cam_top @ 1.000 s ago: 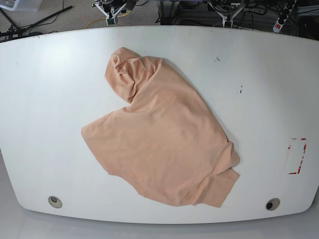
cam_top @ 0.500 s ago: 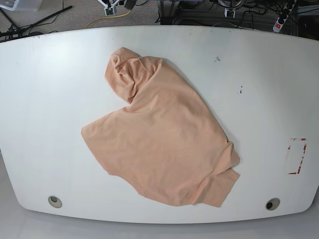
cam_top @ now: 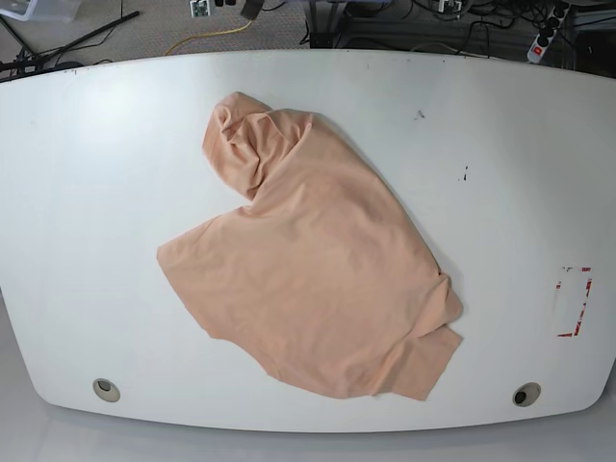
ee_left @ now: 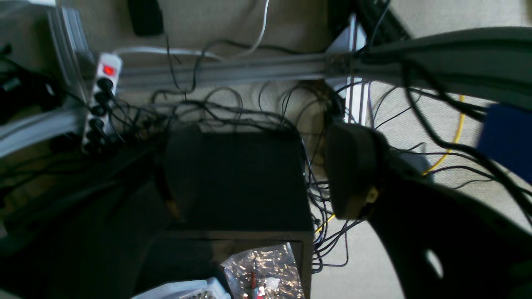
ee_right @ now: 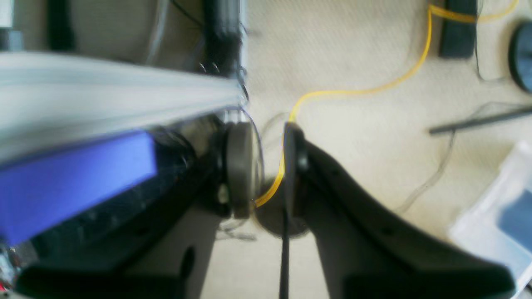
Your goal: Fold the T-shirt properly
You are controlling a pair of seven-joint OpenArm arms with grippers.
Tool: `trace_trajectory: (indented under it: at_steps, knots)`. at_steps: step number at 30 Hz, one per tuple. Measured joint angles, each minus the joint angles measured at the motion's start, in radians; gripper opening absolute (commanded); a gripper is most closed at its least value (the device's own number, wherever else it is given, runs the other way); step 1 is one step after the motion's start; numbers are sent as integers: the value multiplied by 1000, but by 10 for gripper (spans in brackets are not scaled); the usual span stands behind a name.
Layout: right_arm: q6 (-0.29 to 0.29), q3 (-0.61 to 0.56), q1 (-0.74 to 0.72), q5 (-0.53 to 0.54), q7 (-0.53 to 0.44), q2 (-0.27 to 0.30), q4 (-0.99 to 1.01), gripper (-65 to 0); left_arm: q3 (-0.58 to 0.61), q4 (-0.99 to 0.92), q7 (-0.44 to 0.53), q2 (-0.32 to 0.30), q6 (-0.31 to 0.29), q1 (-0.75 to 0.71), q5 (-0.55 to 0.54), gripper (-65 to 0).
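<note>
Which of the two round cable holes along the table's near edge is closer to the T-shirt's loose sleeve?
The dark hole, at the base view's right. The T-shirt has its sleeve pointing toward that corner; the pale-ringed hole sits far off at the left.

The base view is evenly and brightly lit, sharp, with the table [cam_top: 87,192] edges bowed by wide-angle distortion and only a thin soft shadow under the T-shirt [cam_top: 308,260]. The left wrist view is dim and underexposed, its lower left nearly black and soft in focus. The right wrist view is brighter but heavily blurred throughout.
</note>
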State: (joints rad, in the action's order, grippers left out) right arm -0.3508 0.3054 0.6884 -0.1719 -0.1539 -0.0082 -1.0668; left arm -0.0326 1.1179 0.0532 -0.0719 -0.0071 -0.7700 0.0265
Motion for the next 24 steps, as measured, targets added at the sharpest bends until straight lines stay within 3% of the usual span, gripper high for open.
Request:
trace_trajectory:
  at_steps: [14,24]
  knots:
    - [-5,-3,316,208,17,-3,-423,-526,-60,482,-11,-2,4,-327,0,-226]
    - [-2,-4,525,364,21,0,-755,-526,-116,739,-12,-1,0,-450,-2,-224]
